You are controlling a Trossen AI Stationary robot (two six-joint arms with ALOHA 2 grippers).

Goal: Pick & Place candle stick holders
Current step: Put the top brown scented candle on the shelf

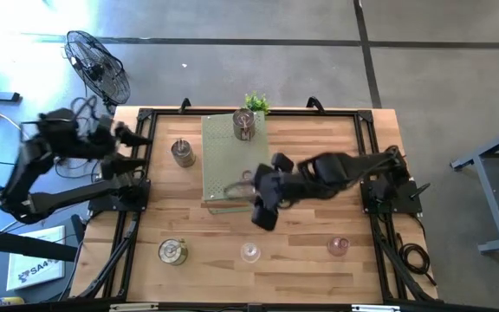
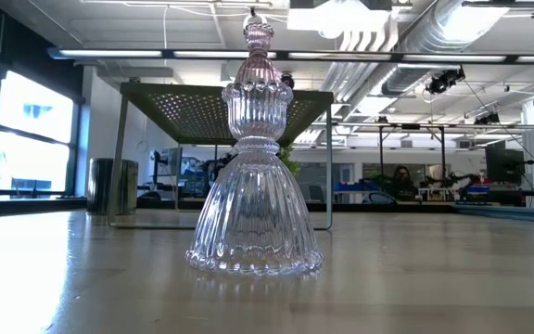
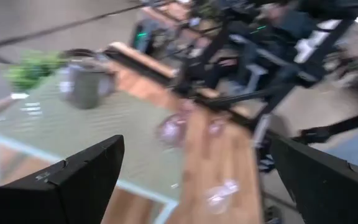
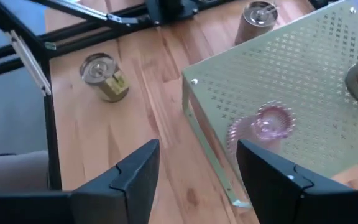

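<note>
1. The right tool (image 1: pixel 264 208) hangs over the middle of the bench (image 1: pixel 319 156), at the near edge of the green board (image 1: pixel 223 156); its fingers (image 4: pixel 135 180) are spread apart with nothing between them.
2. The left tool (image 1: pixel 132 134) is off the bench's left edge, near a floor fan (image 1: pixel 98 65); its fingers (image 3: pixel 73 180) are also spread and empty.
3. A pink glass holder (image 4: pixel 263 127) stands upright on the board near that edge, just ahead of the right tool.
4. A metal holder (image 1: pixel 244 123) stands at the board's far end, next to a small plant (image 1: pixel 255 103).
5. A second metal holder (image 1: pixel 181 152) stands on the bench left of the board.
6. A third metal holder (image 1: pixel 172 251) sits at the near left.
7. A clear glass holder (image 1: pixel 250 252) stands near the front edge at centre; it fills the low view (image 2: pixel 253 176).
8. Another pink holder (image 1: pixel 339 246) stands at the near right.
</note>
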